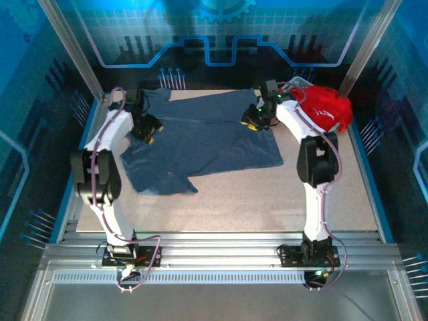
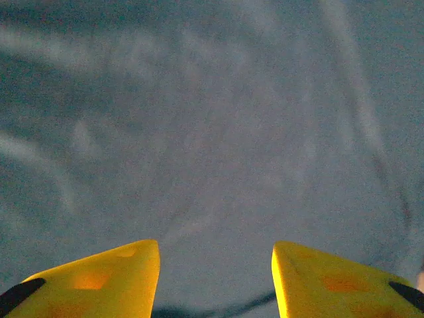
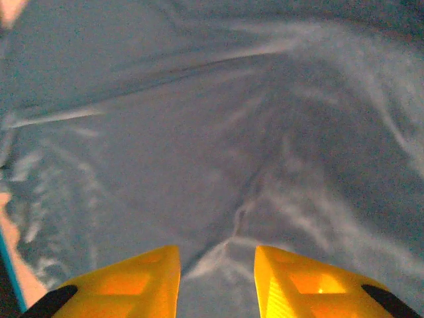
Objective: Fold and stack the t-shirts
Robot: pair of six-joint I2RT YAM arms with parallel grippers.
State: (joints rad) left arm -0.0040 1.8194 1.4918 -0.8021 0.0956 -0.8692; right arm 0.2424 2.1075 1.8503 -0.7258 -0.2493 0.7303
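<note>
Yellow fingers of the left claw [image 2: 215, 248] stand spread over the blue shirt [image 1: 200, 144], nothing between them; the right claw [image 3: 217, 252] is spread too, above a crease. That shirt lies across the far half of the desk [image 1: 267, 200], the red shirt [image 1: 328, 107] bunched at the far right corner.

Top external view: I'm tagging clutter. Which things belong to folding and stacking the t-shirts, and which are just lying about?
Job: slate-blue t-shirt spread on the table; red t-shirt bunched at the far right.
Lying about: white basket, mostly hidden by the red t-shirt.
</note>
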